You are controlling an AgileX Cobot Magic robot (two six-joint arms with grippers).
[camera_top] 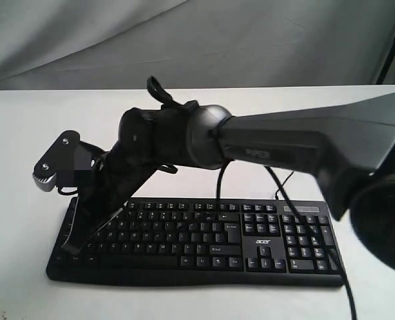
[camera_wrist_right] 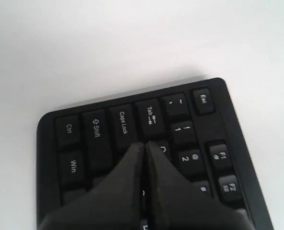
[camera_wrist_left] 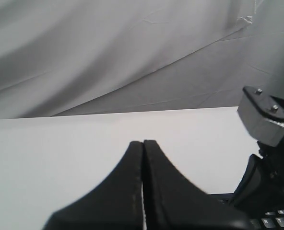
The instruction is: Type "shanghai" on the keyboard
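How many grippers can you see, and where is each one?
2. The right gripper, shut, is over the keyboard at its left end, near Caps Lock and Tab. The left gripper, shut, is above the white table beside it.

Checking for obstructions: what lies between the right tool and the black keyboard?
Nothing; right wrist view shows the right tool directly over keys of the wide black keyboard.

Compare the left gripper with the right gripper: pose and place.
The right gripper points down at the keyboard, tips by Caps Lock and Tab. The left gripper points out over bare table, toward the backdrop. The exterior view shows the right arm reaching to the keyboard's left end, but the left gripper does not show there. Shared: both are black, jaws shut, holding nothing.
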